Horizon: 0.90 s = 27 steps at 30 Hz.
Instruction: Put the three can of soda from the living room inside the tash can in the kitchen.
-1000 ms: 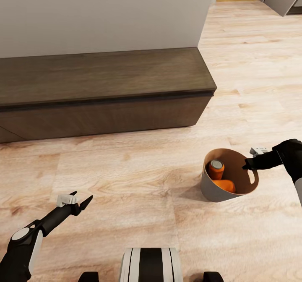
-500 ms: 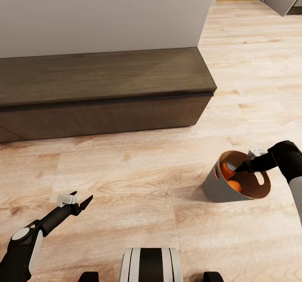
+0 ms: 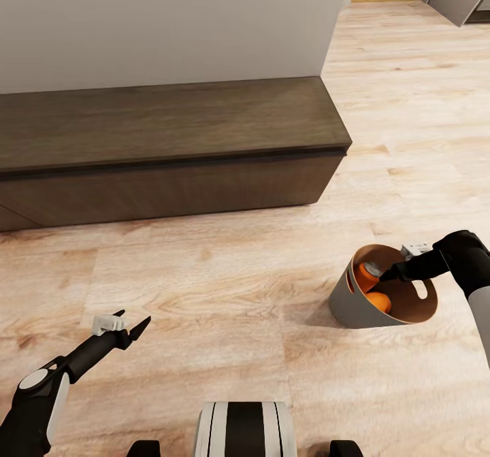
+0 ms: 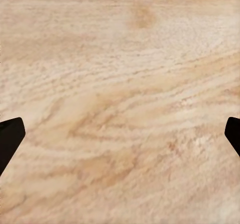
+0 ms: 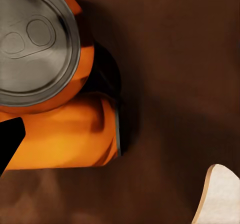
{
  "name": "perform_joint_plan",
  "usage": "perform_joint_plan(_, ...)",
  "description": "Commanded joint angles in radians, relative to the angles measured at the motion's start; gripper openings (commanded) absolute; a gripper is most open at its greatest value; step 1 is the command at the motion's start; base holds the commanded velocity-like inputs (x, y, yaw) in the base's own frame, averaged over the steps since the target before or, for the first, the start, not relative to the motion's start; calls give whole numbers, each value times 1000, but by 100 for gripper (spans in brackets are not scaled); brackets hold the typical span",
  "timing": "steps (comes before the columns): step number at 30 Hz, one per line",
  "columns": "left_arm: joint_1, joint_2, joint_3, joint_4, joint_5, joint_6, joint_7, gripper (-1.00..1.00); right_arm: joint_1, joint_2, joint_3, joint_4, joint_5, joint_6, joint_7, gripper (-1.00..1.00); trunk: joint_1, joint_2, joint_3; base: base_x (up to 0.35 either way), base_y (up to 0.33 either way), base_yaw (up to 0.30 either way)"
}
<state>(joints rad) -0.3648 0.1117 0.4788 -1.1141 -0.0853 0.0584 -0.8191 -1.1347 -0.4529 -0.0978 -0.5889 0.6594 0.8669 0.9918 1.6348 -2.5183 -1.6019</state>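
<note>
The tash can (image 3: 348, 306), grey-beige outside and brown inside, stands tilted on the light wood floor at the right. Two orange cans of soda lie inside it. One shows its silver top (image 3: 370, 271) (image 5: 36, 43), and the other lies on its side (image 3: 378, 300) (image 5: 65, 140) under it. My right gripper (image 3: 400, 272) reaches over the rim into the bin, jaws spread. One fingertip (image 5: 9, 143) shows inside, near the lying can; the other is hidden. My left gripper (image 3: 126, 325) hangs open and empty over bare floor at the lower left, its fingertips (image 4: 10, 136) wide apart.
A long low dark-wood bench (image 3: 170, 144) runs along the pale wall (image 3: 170, 22) ahead. Open wood floor (image 3: 408, 103) stretches to the right toward a doorway at the far top right. My own base (image 3: 245, 430) shows at the bottom edge.
The bin has tilted toward the right. My right gripper has moved from its rim to above its inside. The left arm is still.
</note>
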Motion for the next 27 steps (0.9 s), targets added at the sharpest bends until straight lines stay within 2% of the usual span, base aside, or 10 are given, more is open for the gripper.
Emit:
perform_joint_plan(1,0,0,0,0,0,0,0,100,1,11,-2,0,-28,14,4,100,0,0,0,0,0,0)
perform_joint_plan(11,0,-1,0,0,-1,0,0,100,1,11,-2,0,-28,14,4,100,0,0,0,0,0,0)
perform_joint_plan(16,0,0,0,-1,-1,2,5,100,1,11,-2,0,-28,14,5,100,-2,1,19,0,0,0)
perform_joint_plan(21,0,0,-2,-1,2,3,68,100,1,11,-2,0,-28,14,5,100,-4,2,39,0,0,0)
perform_joint_plan(27,0,0,-2,-1,4,3,82,100,1,12,-2,0,-28,14,5,100,-7,4,62,0,0,0)
